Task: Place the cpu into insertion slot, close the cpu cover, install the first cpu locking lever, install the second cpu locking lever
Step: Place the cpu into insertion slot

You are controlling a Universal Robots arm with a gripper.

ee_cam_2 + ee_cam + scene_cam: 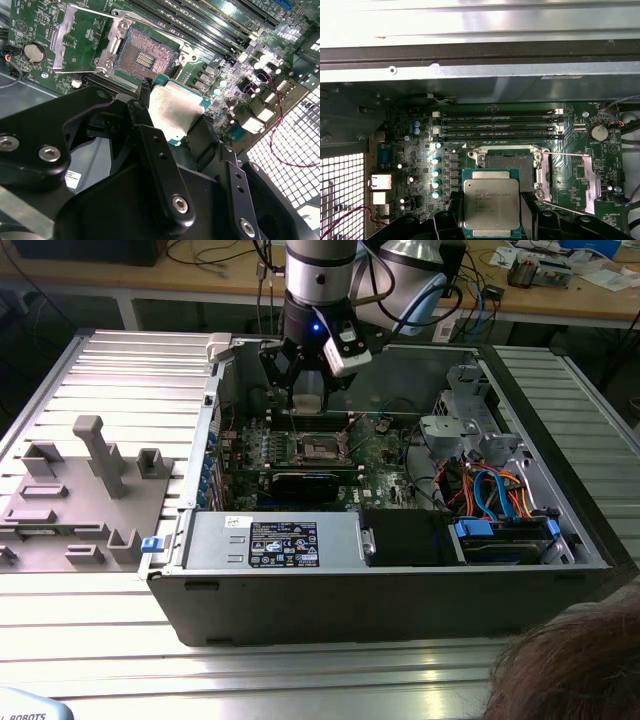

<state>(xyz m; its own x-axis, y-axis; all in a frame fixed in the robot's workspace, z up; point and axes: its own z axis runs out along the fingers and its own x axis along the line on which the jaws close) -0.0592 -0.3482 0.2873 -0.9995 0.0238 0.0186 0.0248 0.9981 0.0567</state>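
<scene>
My gripper (308, 392) is clenched on the cpu (491, 205), one finger (141, 117) on each of two opposite edges. It holds the chip flat with the metal top up, above the board. In the first wrist view the cpu sits just beside the slot (509, 162), not in it. The top carries several lines of dark print (I leave them unread). The slot lies bare, its dark centre showing in both wrist views. The cover (61, 45) is swung open and rests next to the slot. Four memory slots (497, 125) run along the slot's far side. A printed label (283, 543) sits on the grey box at the case's near wall.
</scene>
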